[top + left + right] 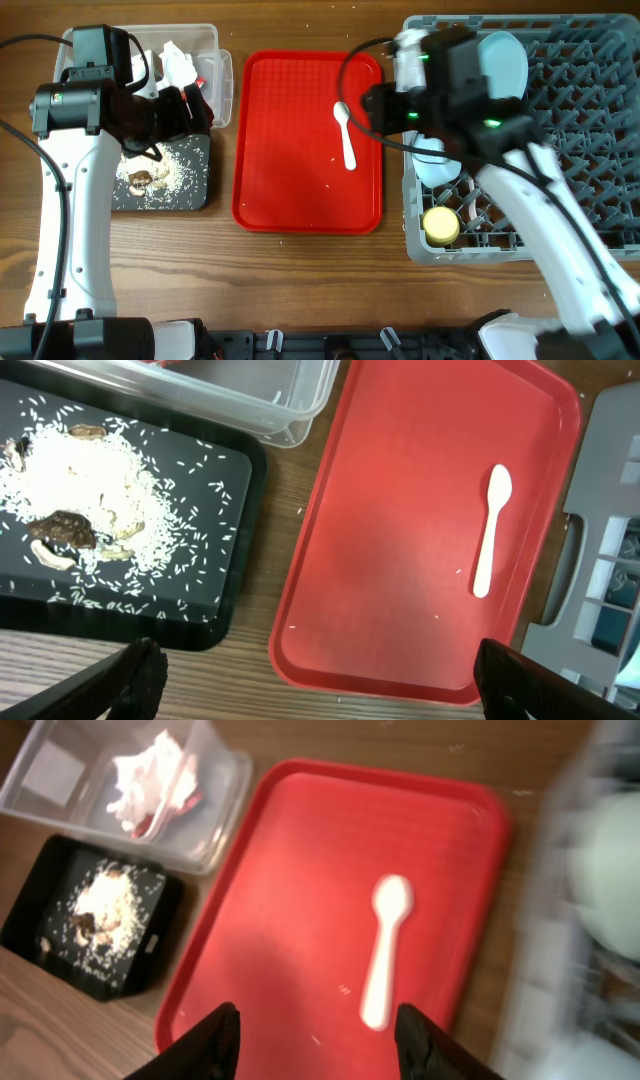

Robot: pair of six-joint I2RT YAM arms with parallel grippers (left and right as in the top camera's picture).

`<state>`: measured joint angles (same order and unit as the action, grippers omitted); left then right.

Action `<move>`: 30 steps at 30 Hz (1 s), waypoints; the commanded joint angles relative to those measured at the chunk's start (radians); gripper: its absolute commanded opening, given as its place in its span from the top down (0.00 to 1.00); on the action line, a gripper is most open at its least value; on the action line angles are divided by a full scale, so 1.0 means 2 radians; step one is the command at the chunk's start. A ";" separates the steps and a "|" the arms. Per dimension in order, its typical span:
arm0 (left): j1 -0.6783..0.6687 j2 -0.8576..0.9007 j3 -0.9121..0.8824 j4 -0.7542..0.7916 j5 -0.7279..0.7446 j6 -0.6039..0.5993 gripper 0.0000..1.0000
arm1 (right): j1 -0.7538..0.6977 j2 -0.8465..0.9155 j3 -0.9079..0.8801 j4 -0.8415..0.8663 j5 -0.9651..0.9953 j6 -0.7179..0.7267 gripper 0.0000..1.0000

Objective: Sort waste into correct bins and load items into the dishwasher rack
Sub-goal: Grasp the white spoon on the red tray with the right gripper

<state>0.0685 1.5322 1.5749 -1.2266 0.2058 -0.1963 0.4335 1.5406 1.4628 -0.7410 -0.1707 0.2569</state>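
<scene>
A white plastic spoon (345, 135) lies on the flat red tray (290, 190); it also shows in the left wrist view (490, 530) and the right wrist view (385, 950). The black tub (195, 195) holds rice grains with brown bits (85, 510). The clear tub (215, 45) holds a crumpled white napkin (145, 780) and a red wrapper (188, 802). The grey rack (590, 150) holds a pale bowl (505, 60), a pale blue dish (435, 165) and a yellow cup (441, 226). My left gripper (320, 685) is open and empty over the tubs. My right gripper (318, 1040) is open and empty above the tray's right side.
The red tray (400, 560) sits between the tubs and the rack, with a few stray grains on it. Bare wooden table (300, 280) runs along the front. The right arm crosses the rack's left part.
</scene>
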 commanded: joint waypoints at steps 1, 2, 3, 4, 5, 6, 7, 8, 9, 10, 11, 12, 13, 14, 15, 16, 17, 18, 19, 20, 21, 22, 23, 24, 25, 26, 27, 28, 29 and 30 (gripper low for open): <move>0.002 0.000 0.003 0.001 0.001 0.001 0.00 | 0.029 0.115 0.003 0.043 0.011 0.021 0.48; 0.002 0.000 0.003 0.001 0.001 0.001 0.00 | 0.030 0.143 0.004 0.062 0.011 0.021 0.49; 0.002 0.000 0.003 0.001 0.001 0.001 0.00 | 0.030 0.179 0.005 0.090 0.020 0.024 0.49; 0.002 0.000 0.003 0.001 0.001 0.001 0.00 | 0.030 0.199 0.005 0.110 0.024 0.027 0.49; 0.002 0.000 0.003 0.001 0.001 0.001 0.00 | 0.030 0.213 0.005 0.125 0.028 0.022 0.49; 0.002 0.000 0.003 0.001 0.001 0.001 0.00 | 0.030 0.232 0.005 0.149 0.038 0.014 0.48; 0.002 0.000 0.003 0.001 0.001 0.001 0.00 | 0.030 0.246 0.004 0.168 0.047 0.014 0.46; 0.002 0.000 0.003 0.001 0.001 0.001 0.00 | 0.030 0.260 0.004 0.183 0.062 0.017 0.46; 0.002 0.000 0.003 0.001 0.001 0.001 0.00 | 0.028 0.270 0.004 0.188 0.075 0.019 0.46; 0.002 0.000 0.003 0.001 0.001 0.001 0.00 | 0.026 0.280 0.004 0.189 0.090 0.031 0.46; 0.002 0.000 0.003 0.001 0.001 0.001 0.00 | 0.023 0.289 0.004 0.189 0.096 0.035 0.46; 0.002 0.000 0.003 0.001 0.001 0.001 0.00 | 0.018 0.298 0.004 0.191 0.099 0.044 0.47; 0.002 0.000 0.003 0.001 0.001 0.001 0.00 | 0.011 0.303 0.004 0.193 0.099 0.050 0.47; 0.002 0.000 0.003 0.001 0.001 0.001 0.00 | 0.004 0.305 0.004 0.194 0.099 0.056 0.47; 0.002 0.000 0.003 0.001 0.001 0.001 0.00 | 0.000 0.307 0.004 0.195 0.098 0.057 0.47; 0.002 0.000 0.003 0.001 0.001 0.001 0.00 | -0.005 0.309 0.004 0.197 0.098 0.059 0.47; 0.002 0.000 0.003 0.001 0.001 0.001 0.00 | -0.009 0.313 0.004 0.204 0.091 0.058 0.48; 0.002 0.000 0.003 0.001 0.001 0.001 0.00 | -0.011 0.321 0.004 0.214 0.075 0.058 0.51; 0.002 0.000 0.003 0.001 0.001 0.001 0.00 | -0.011 0.327 0.004 0.223 0.061 0.058 0.53; 0.002 0.000 0.003 0.001 0.001 0.001 0.00 | -0.011 0.332 0.004 0.229 0.047 0.058 0.53; 0.002 0.000 0.003 0.001 0.001 0.001 0.00 | -0.011 0.347 0.004 0.240 0.016 0.064 0.54; 0.002 0.000 0.003 0.001 0.001 0.001 0.00 | -0.011 0.355 0.004 0.239 0.014 0.075 0.54; 0.002 0.000 0.003 0.001 0.001 0.001 0.00 | -0.011 0.361 0.004 0.238 0.003 0.076 0.55; 0.002 0.000 0.003 0.001 0.001 0.001 0.00 | -0.011 0.367 0.004 0.235 -0.010 0.083 0.57; 0.002 0.000 0.003 0.001 0.001 0.001 0.00 | -0.010 0.370 0.004 0.234 -0.018 0.083 0.59; 0.002 0.000 0.003 0.001 0.001 0.001 0.00 | -0.010 0.372 0.004 0.229 -0.027 0.083 0.61; 0.002 0.000 0.003 0.001 0.001 0.001 0.00 | -0.010 0.372 0.004 0.220 -0.029 0.083 0.62; 0.002 0.000 0.003 0.001 0.001 0.001 0.00 | -0.010 0.371 0.004 0.208 -0.029 0.084 0.62; 0.002 0.000 0.003 0.001 0.001 0.001 0.00 | -0.010 0.371 0.004 0.197 -0.028 0.087 0.62; 0.002 0.000 0.003 0.001 0.001 0.001 0.00 | -0.011 0.371 0.004 0.185 -0.028 0.086 0.62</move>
<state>0.0685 1.5326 1.5749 -1.2274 0.2062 -0.1963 0.4088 2.2086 1.5036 -0.3004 -0.2008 0.4038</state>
